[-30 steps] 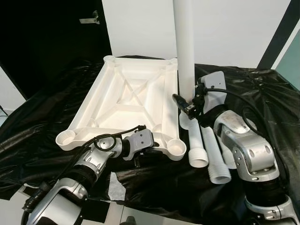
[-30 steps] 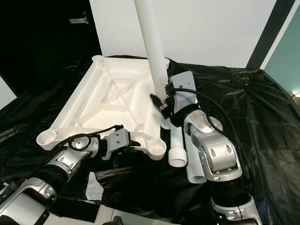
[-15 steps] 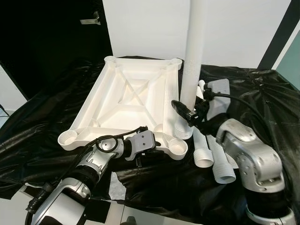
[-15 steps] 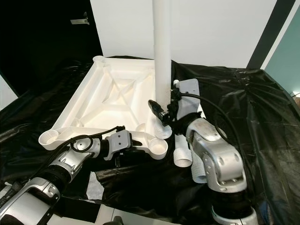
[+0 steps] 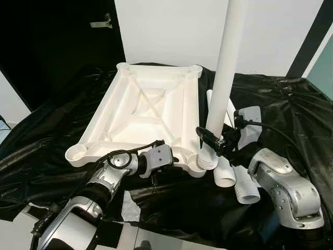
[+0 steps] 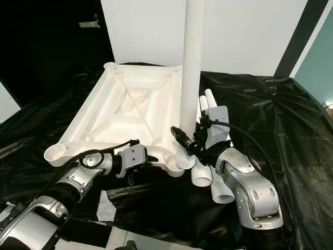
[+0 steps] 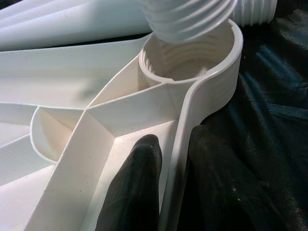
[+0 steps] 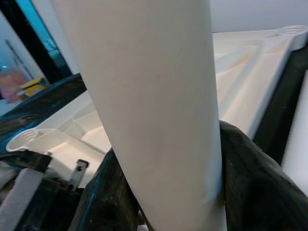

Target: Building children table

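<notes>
White plastic makes up everything we are working with: from the left eye we see the upturned tabletop lying on black sheeting, our right gripper clamped on a table leg held nearly upright, its threaded end hovering at the near right corner socket. Spare legs lie just beside that corner on the sheeting.

From the right eye, our left gripper pinches the tabletop's near edge, steadying it.

From the left wrist, our fingers straddle the thin rim wall, one inside and one outside, closed on it. The leg's thread sits tilted just above the socket mouth, not yet seated.

From the right wrist, the leg shaft is wrapped by our black fingers, firmly held.

We judge that we are at the first leg-fitting step, with no leg yet mounted. Next we need to square the leg to the socket, lower it until the threads meet, then twist it in while the left gripper holds the top from turning.

Against a second ago, the leg has shifted a little and come lower at this near corner, and our right arm has moved with it; the left gripper has kept its hold.
</notes>
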You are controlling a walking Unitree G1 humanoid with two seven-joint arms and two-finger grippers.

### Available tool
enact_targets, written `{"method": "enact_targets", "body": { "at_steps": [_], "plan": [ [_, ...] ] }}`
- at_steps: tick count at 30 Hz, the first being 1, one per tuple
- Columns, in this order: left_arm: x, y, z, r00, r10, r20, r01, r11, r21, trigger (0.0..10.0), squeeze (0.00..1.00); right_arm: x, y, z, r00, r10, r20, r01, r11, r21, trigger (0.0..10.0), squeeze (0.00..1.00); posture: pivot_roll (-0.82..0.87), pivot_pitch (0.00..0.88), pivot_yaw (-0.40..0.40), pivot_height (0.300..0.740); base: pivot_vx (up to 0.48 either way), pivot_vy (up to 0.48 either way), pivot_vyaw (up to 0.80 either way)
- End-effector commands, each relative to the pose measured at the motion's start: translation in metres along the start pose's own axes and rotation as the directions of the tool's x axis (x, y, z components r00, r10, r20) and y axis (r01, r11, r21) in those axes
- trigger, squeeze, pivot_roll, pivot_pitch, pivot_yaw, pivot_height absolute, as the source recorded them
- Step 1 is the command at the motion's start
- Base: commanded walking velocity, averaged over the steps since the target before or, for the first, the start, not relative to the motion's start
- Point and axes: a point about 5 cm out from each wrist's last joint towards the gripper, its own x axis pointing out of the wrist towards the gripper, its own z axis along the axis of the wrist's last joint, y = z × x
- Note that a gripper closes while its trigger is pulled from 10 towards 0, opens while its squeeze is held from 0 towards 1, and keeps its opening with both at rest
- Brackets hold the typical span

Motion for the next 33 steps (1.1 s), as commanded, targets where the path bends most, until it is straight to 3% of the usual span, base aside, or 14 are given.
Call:
{"method": "enact_targets", "body": {
  "at_steps": [1,10,17,21,25,29,32,33],
  "plan": [
    [0.009,-0.012,-0.006,0.999,-0.030,-0.018,0.029,1.000,-0.010,10.0,0.00,0.003,0.002,-0.013,0.998,0.035,-0.058,-0.034,0.999,0.030,10.0,0.00,0.14,0.000,-0.030,0.740,0.000,0.000,0.00],
    [0.009,-0.015,-0.009,1.000,-0.015,-0.011,0.015,1.000,-0.028,10.0,0.00,0.011,0.004,-0.033,0.989,0.115,-0.095,-0.113,0.993,0.028,10.0,0.00,0.16,0.000,-0.050,0.740,0.000,0.000,0.00],
    [0.007,-0.018,-0.012,1.000,-0.009,-0.010,0.009,0.999,-0.040,10.0,0.00,-0.001,0.001,-0.044,0.986,0.116,-0.116,-0.123,0.991,-0.050,10.0,0.00,0.16,0.000,-0.048,0.740,0.000,0.000,0.00],
    [0.006,-0.019,-0.013,1.000,-0.011,-0.007,0.011,0.999,-0.046,10.0,0.00,-0.012,-0.005,-0.055,0.988,0.090,-0.121,-0.109,0.982,-0.156,10.0,0.00,0.15,0.000,-0.032,0.740,0.000,0.000,0.00],
    [0.006,-0.019,-0.013,1.000,-0.016,-0.006,0.015,0.999,-0.045,10.0,0.00,-0.017,-0.008,-0.061,0.988,0.086,-0.125,-0.107,0.978,-0.178,10.0,0.00,0.15,0.000,-0.029,0.740,0.000,0.000,0.00],
    [0.007,-0.019,-0.012,1.000,-0.017,-0.004,0.017,0.999,-0.044,10.0,0.00,-0.020,-0.008,-0.068,0.989,0.075,-0.131,-0.096,0.982,-0.163,10.0,0.00,0.15,0.000,-0.024,0.740,0.000,0.000,0.00],
    [0.005,-0.019,-0.012,1.000,-0.020,-0.006,0.020,0.999,-0.042,10.0,0.00,-0.023,-0.006,-0.076,0.989,0.031,-0.142,-0.039,0.998,-0.056,10.0,0.00,0.15,0.000,-0.017,0.740,0.000,0.000,0.00],
    [0.005,-0.019,-0.012,1.000,-0.020,-0.006,0.020,0.999,-0.042,10.0,0.00,-0.023,-0.006,-0.076,0.989,0.031,-0.142,-0.039,0.998,-0.056,10.0,0.00,0.15,0.000,-0.017,0.740,0.000,0.000,0.00]
  ]
}}
